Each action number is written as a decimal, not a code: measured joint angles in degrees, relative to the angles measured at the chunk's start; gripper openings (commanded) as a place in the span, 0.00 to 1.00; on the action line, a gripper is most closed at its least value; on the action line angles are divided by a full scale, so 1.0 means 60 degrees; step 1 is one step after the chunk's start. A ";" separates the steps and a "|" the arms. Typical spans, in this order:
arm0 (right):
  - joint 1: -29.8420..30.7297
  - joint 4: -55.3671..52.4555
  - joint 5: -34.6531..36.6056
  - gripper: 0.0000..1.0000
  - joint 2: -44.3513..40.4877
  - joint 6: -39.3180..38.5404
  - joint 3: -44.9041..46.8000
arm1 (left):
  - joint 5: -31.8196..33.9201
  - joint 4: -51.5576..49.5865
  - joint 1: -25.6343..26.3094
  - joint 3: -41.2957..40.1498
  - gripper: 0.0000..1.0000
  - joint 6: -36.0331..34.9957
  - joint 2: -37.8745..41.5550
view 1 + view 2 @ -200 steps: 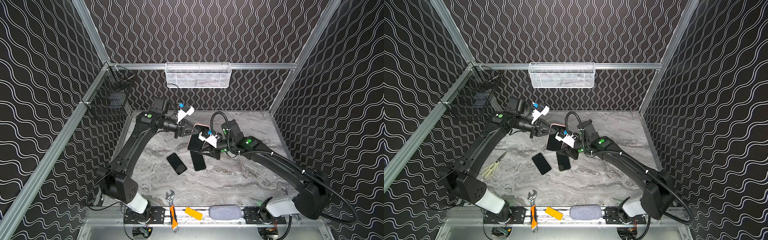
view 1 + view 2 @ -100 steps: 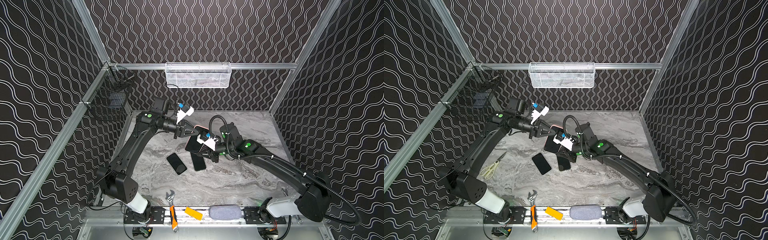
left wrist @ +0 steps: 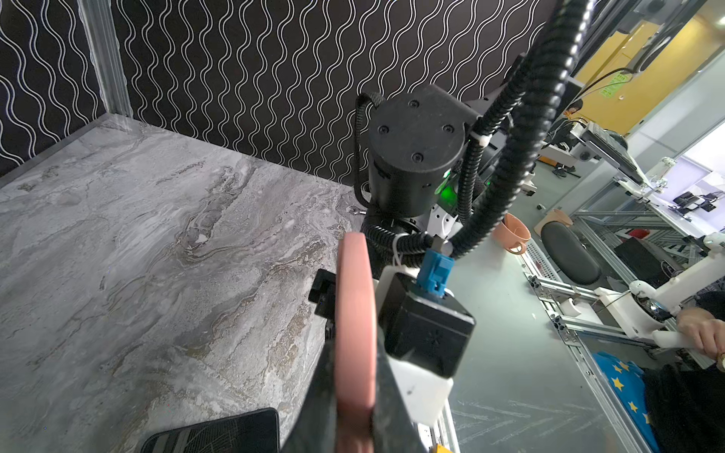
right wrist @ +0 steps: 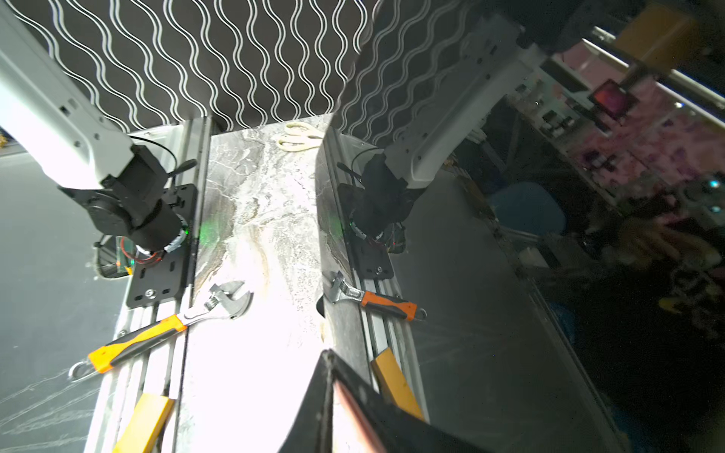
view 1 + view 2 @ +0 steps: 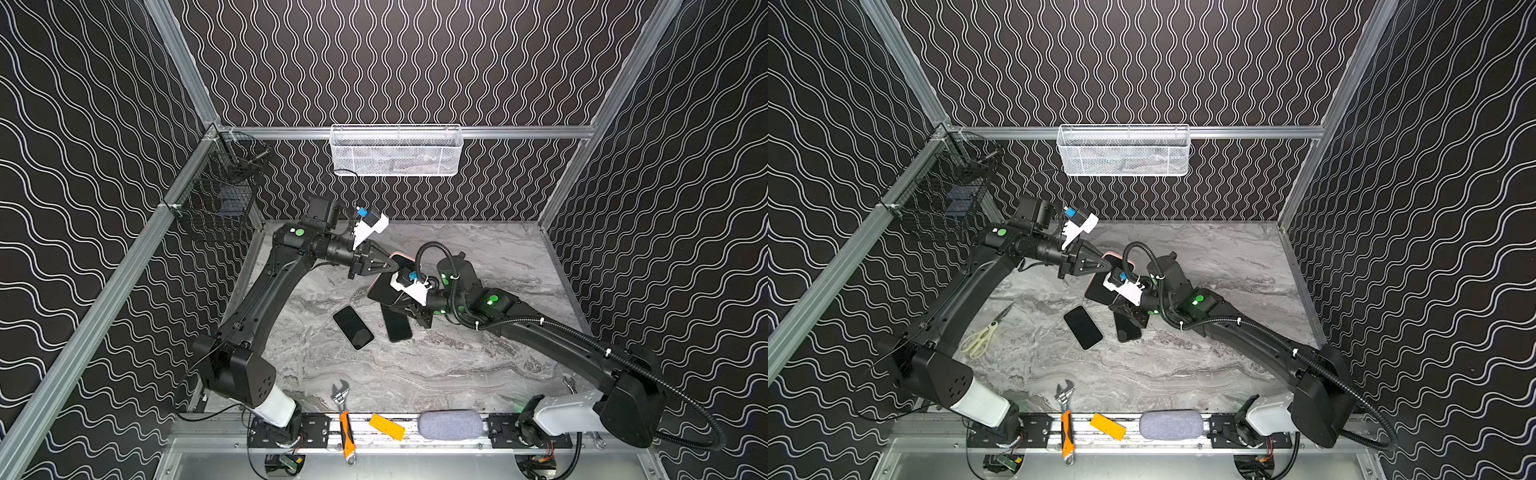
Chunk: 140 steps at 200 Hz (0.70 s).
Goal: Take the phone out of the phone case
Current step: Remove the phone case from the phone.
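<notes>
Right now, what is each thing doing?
Cased phone: inside its pink case, held in the air.
Left end effector: shut on the cased phone.
Right end effector: shut on the cased phone.
Loose phones: lying flat, screens dark.
Wrench: lying flat, untouched.
Scissors: lying flat, closed.

1. Phone case point(image 3: 353, 313): matt pink, rubbery-looking.
2. Phone point(image 4: 510, 235): glossy screen, mirror-like.
3. Counter point(image 5: 457, 374): smooth grey marble look, slight sheen.
4. Wrench point(image 5: 345, 419): bare metal head, orange plastic-looking grip.
5. Basket point(image 5: 395, 151): white wire mesh.
6. Pouch point(image 5: 451, 424): grey woven cloth.
</notes>
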<state>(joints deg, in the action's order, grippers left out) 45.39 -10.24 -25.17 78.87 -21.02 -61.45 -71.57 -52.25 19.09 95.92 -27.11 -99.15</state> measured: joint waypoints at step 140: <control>-0.0157 0.0408 0.0645 0.22 -0.1056 -0.0029 0.0911 | -0.0335 0.0324 0.0058 0.0069 0.00 0.0503 0.0040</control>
<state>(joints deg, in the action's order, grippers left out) 44.45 -7.79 -21.30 72.53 -21.19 -55.99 -73.58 -50.30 19.44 96.33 -24.10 -98.91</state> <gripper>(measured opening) 0.206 0.116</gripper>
